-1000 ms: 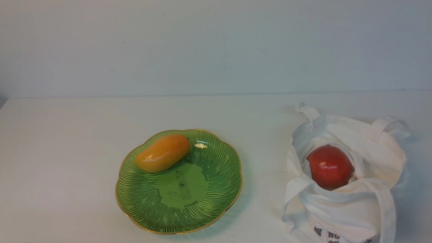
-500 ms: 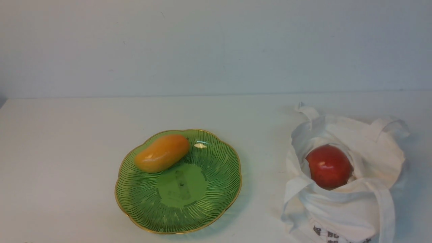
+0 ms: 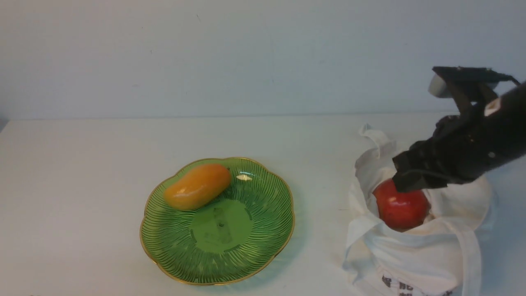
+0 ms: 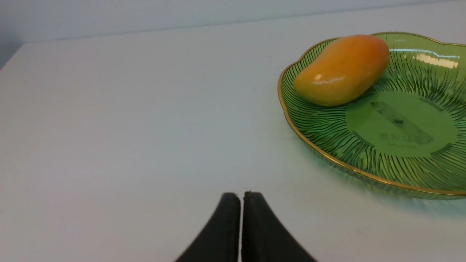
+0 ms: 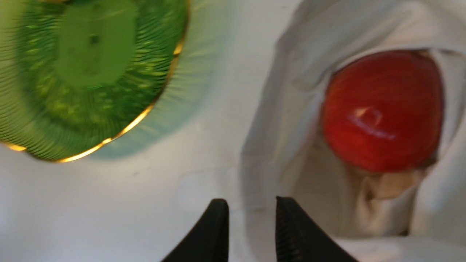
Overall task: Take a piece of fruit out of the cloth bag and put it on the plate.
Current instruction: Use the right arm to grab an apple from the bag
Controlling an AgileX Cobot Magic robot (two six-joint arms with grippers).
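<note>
The red apple [image 3: 400,210] sits in the open mouth of the white cloth bag [image 3: 411,255] at the right. It also shows in the right wrist view [image 5: 382,109], ringed by the bag's fabric [image 5: 291,91]. My right gripper [image 3: 404,181] hovers just above the apple's far side, its jaws partly open and empty [image 5: 251,203]. The green plate [image 3: 222,250] lies to the left of the bag. My left gripper [image 4: 241,194] is shut and empty over bare table beside the plate [image 4: 400,163]; it is out of the front view.
An orange-yellow mango [image 3: 198,186] lies on the plate's far left part, also in the left wrist view [image 4: 342,69]. The bag's strap handles [image 3: 470,246] drape over its front. A pale wall stands behind the white table [image 3: 82,185].
My right arm has come into the front view from the right and now hangs over the bag and apple. The bag, apple, plate and mango have not moved.
</note>
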